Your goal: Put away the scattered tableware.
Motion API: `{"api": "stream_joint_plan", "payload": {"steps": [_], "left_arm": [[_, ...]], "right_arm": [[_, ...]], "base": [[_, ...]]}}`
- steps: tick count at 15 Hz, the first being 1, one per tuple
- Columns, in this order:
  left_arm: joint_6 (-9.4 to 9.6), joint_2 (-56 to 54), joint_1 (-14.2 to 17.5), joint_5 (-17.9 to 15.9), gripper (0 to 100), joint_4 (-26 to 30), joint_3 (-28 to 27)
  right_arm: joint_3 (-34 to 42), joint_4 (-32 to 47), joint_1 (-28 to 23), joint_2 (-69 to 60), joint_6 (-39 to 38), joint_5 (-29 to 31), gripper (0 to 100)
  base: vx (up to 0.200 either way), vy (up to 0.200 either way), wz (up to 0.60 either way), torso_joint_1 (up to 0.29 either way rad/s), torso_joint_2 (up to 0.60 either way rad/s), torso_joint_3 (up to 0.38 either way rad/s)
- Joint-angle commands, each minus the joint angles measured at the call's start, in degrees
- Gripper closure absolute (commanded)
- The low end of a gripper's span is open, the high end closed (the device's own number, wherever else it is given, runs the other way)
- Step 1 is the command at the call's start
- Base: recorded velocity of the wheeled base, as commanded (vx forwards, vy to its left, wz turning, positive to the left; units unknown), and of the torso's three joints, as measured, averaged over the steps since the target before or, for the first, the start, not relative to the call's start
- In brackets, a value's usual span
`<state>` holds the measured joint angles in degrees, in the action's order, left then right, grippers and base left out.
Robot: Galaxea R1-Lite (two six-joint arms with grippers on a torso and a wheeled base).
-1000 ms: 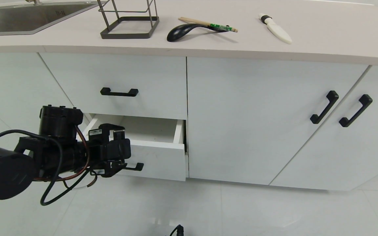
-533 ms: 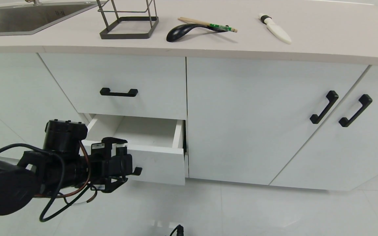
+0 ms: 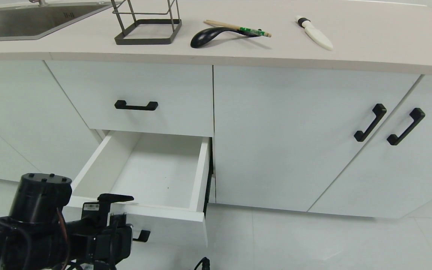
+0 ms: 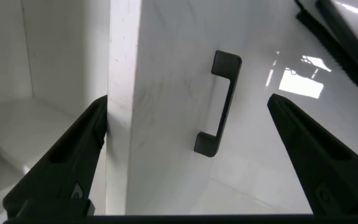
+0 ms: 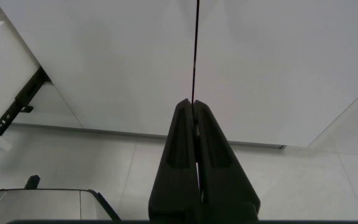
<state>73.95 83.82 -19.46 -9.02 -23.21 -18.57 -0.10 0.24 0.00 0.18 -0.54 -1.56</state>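
On the counter lie a black spoon (image 3: 205,36), wooden chopsticks (image 3: 234,27) resting across its handle, and a white knife with a black band (image 3: 316,34). Below them the lower white drawer (image 3: 197,168) stands pulled far out and holds nothing. My left gripper (image 3: 128,236) (image 4: 187,106) is open at the drawer's front panel. One finger sits by the panel's inner edge and the other out past the black drawer handle (image 4: 219,102) (image 3: 143,235). My right gripper (image 5: 196,109) is shut on nothing, low down and pointed at the seam between white cabinet doors.
A steel sink (image 3: 21,20) and a dark wire rack (image 3: 146,28) occupy the counter's left. The shut upper drawer (image 3: 136,105) is above the open one. Two cabinet doors with black handles (image 3: 369,122) stand to the right. White tiled floor (image 3: 313,243) lies in front.
The lower drawer has slid much farther out as my left arm drew back and down toward me. Its fingers, earlier at the handle, now stand wide apart.
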Motion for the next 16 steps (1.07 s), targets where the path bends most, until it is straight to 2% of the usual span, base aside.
{"api": "stream_joint_plan", "payload": {"steps": [1,8,9,11,14,16], "left_arm": [[-0.12,-1.21,-0.67,-0.03,0,-0.61,0.29],[-3.28,-1.21,-0.67,1.81,0,-1.49,0.11],[-3.28,-1.21,-0.67,1.81,0,-1.49,0.11],[-4.51,-0.94,-0.58,4.01,0,-3.33,0.11],[-4.95,0.20,-0.58,6.47,0,-6.58,0.11],[-5.04,0.55,-0.58,6.56,0,-7.20,0.11]], "right_arm": [[0.01,0.02,0.09,0.08,0.01,0.07,100],[0.01,0.02,0.00,0.08,0.01,-0.02,100],[0.01,0.02,0.00,0.08,0.01,-0.02,100],[0.01,0.02,0.00,0.08,0.01,-0.02,100],[0.01,0.02,0.00,0.08,0.01,-0.02,100],[0.01,0.02,0.00,0.08,0.01,-0.02,100]], "base": [[0.000,0.000,0.00,0.000,0.00,0.000],[0.000,0.000,0.00,0.000,0.00,0.000],[0.000,0.000,0.00,0.000,0.00,0.000],[0.000,0.000,0.00,0.000,0.00,0.000],[0.000,0.000,0.00,0.000,0.00,0.000],[0.000,0.000,0.00,0.000,0.00,0.000]]}}
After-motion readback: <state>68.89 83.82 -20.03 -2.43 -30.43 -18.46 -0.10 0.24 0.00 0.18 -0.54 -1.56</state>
